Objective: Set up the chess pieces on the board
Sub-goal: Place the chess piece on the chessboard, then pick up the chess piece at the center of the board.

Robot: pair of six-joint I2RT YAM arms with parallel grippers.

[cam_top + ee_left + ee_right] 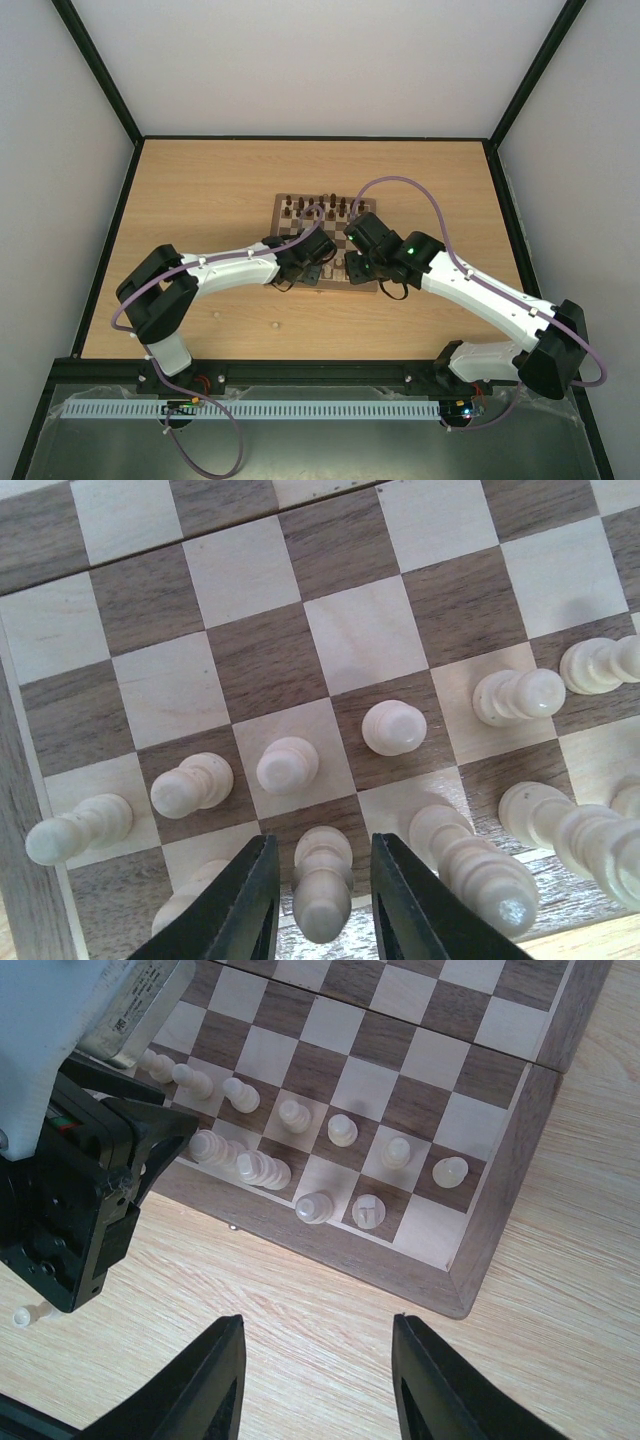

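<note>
Left gripper (323, 848) low over the near rows of the board (497, 1175), jaws apart, right gripper (318, 1365) just off its near edge, jaws wide

Bright even light, soft shadows, sharp

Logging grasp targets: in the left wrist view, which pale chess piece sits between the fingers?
The pale piece on the nearest row, directly between the black fingers; every other stands outside them.

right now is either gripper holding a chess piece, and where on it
Nothing gripped. The left gripper straddles a pale piece with gaps both sides; the right gripper is open.
</note>
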